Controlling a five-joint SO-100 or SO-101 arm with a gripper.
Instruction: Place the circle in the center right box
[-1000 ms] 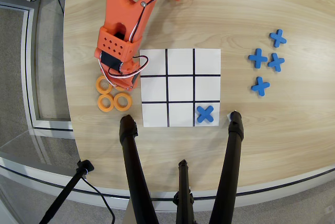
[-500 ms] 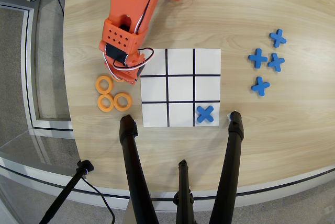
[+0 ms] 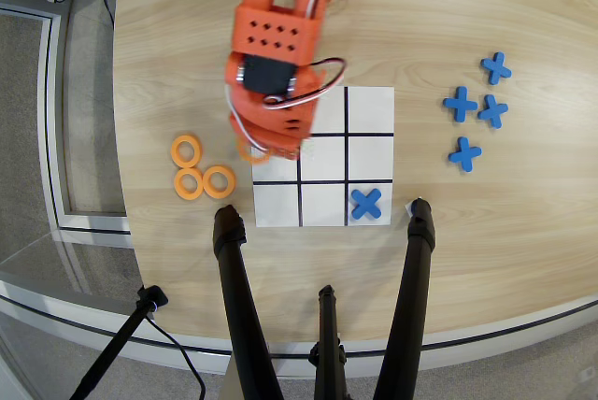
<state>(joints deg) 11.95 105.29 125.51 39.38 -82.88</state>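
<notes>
My orange gripper [image 3: 263,150] reaches down from the top and hangs over the left edge of the white 3x3 grid sheet [image 3: 323,110]. One orange circle [image 3: 247,150] shows partly under its tip, straddling the sheet's left edge, and the jaws seem shut on it. The arm's body hides the fingers. The center left box [image 3: 282,169], the middle-row left-column cell, is half covered by the gripper and lies just right of that circle. Three more orange rings [image 3: 188,183] lie on the table left of the sheet.
One blue cross [image 3: 366,202] lies in the bottom-right cell of the grid. Several blue crosses [image 3: 464,152] lie on the wooden table to the right. Black tripod legs [image 3: 238,297] rise over the near table edge.
</notes>
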